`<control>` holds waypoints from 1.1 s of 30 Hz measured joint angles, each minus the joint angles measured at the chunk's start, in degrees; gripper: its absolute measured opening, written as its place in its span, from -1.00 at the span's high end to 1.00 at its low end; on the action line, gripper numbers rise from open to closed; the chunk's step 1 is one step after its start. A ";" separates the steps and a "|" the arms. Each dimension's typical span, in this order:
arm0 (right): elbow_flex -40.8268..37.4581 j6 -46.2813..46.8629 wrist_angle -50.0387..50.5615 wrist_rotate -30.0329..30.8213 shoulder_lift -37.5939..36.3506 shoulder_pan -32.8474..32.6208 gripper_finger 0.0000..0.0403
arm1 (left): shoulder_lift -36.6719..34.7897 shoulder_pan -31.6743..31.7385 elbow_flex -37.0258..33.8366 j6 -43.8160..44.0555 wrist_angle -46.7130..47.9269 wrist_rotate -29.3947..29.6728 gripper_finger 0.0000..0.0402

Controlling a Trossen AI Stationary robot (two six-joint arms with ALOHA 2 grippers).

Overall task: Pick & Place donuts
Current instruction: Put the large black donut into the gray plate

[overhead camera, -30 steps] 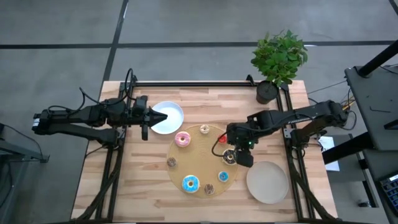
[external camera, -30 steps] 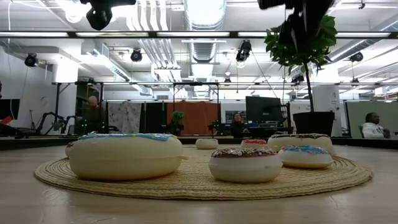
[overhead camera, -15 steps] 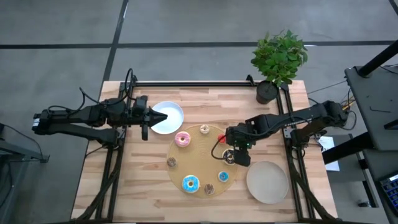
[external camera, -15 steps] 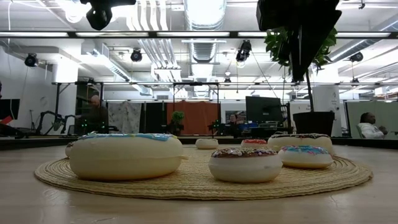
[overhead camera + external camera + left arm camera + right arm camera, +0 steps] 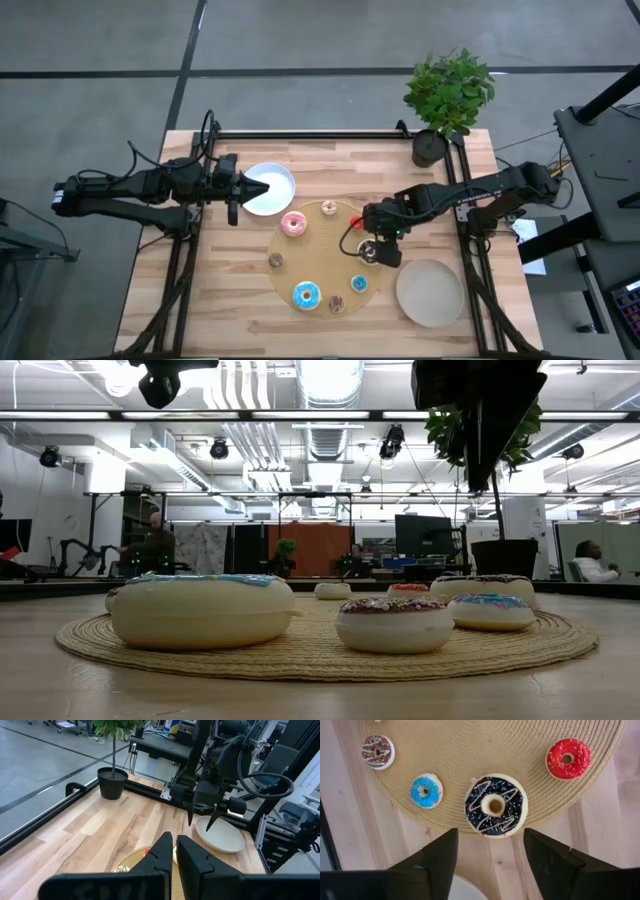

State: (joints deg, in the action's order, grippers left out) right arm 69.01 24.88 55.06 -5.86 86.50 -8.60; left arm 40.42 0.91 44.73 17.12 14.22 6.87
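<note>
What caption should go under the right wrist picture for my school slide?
The right gripper, jaws open, hovers above the chocolate donut on the woven mat, beside small blue and red donuts.

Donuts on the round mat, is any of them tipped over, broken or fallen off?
Nothing stands out. The donuts lie flat on the woven mat, icing up, none off it. The right claw hangs open above the chocolate donut; the left claw waits shut over the white plate.

Chocolate-iced donut [image 5: 495,806] lies flat at the woven mat's edge; small red donut [image 5: 567,758], blue donut [image 5: 426,791] and sprinkled brown donut [image 5: 378,751] lie nearby.
</note>
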 joint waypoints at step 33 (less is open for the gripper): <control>-7.38 -2.84 -6.92 1.50 1.10 1.34 -0.78 | 0.00 0.02 0.00 0.00 1.81 -0.24 1.00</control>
State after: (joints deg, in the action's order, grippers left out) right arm 61.62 22.04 48.14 -4.37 87.60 -7.26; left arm 40.42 0.93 44.73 17.12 16.03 6.63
